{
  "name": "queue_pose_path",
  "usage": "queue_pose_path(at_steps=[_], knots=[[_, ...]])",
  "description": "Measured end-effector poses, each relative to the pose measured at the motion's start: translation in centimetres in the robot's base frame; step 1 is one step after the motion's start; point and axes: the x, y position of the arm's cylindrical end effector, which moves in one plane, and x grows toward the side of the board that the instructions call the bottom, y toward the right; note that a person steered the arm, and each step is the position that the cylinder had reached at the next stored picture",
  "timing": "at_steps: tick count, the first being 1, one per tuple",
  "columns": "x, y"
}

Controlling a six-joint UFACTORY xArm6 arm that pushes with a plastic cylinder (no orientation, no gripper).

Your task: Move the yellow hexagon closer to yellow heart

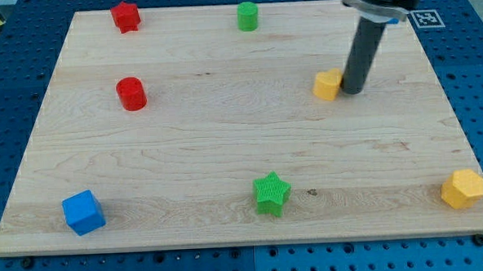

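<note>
Your tool: a straight dark rod with no jaws to spread or press together, so it pinches nothing. Its tip (353, 90) rests on the table (226, 152) in the upper right of the frame, just beside the right side of the yellow heart (327, 85), touching it or very nearly; you cannot tell which.

Yellow heart: upper right of centre. Its lobes and point are hard to make out, so you cannot tell which way it faces.

Yellow hexagon (463, 189): lower right corner of the frame, close to the table's edge, well apart from the heart and from the tip. It is squat, sitting flat, with no real long axis; one corner seems to point toward the frame's right.

Task standing: judged from this layout, nothing is done yet. You have the whole gap to close; the tip is at the wrong block and would need to get to the hexagon's lower right side to push it up and left.

Other stock: green star (271, 192), bottom centre; blue cube (83, 212), lower left; red cylinder (130, 94), left; red star (125, 16), upper left; green cylinder (248, 16), top centre.
</note>
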Motion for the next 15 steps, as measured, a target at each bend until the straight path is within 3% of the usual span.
queue_pose_path(at_steps=[1,2,4,5,6,9,14,15], knots=[[0.0,-4.3],[0.8,-4.6],[10.1,13.9],[17.6,19.4],[20.4,18.9],[19.9,11.1],[19.4,12.7],[17.4,12.5]])
